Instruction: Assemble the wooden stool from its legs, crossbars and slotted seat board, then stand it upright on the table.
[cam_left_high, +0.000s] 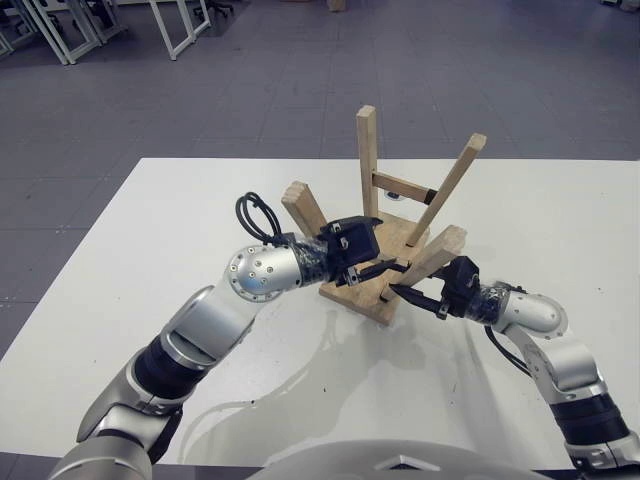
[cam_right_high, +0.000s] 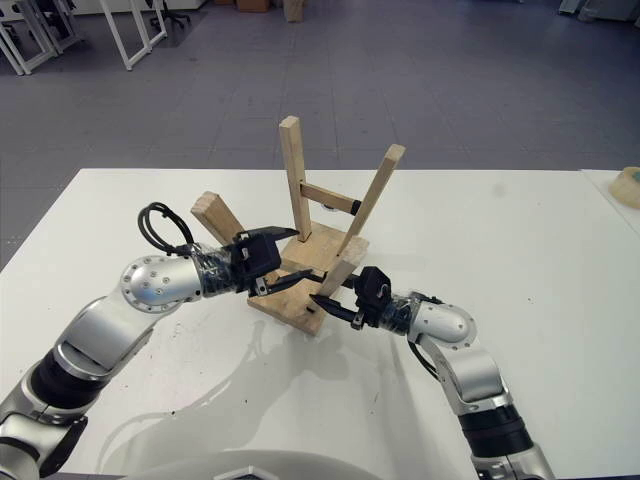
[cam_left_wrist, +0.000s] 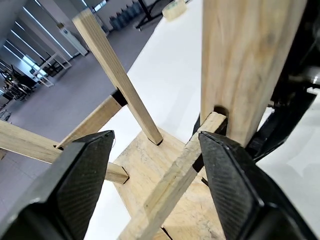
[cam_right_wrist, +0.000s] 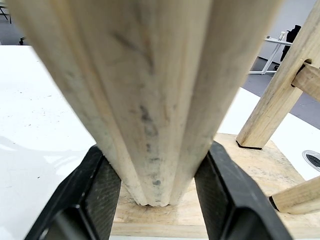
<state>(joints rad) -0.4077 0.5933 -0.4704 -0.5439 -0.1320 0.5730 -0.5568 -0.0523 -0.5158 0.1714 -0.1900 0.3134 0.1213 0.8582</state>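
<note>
While the wooden stool (cam_left_high: 385, 225) sits upside down mid-table, its slotted seat board (cam_left_high: 348, 293) lies flat on the white table (cam_left_high: 150, 230) and four legs stick up. Furthest left is a short tilted leg (cam_left_high: 303, 210), leaning outward. Just beside it the left gripper (cam_left_high: 383, 268) hovers low over the board with its fingers (cam_left_wrist: 85, 185) spread apart. The near crossbar (cam_left_wrist: 170, 185) runs between them, and neither finger touches it (a clear gap only on the left side in the left wrist view). A black cable loop (cam_left_high: 258, 215) sticks up from that wrist. Behind the gripper the back leg (cam_left_high: 368, 160) stands about upright. A second crossbar (cam_left_high: 400, 186) joins it to the slanted back-right leg (cam_left_high: 452, 185), which leans to the right. Further right, at the board's front edge, the near right leg (cam_left_high: 432, 258) tilts outward. The right gripper (cam_left_high: 405, 295) is clamped on it close to its base, with fingers (cam_right_wrist: 100, 195) pressed on both sides of the wood. One end of the near crossbar meets this leg. Grey floor and white table frames (cam_left_high: 60, 30) are behind the table.
</note>
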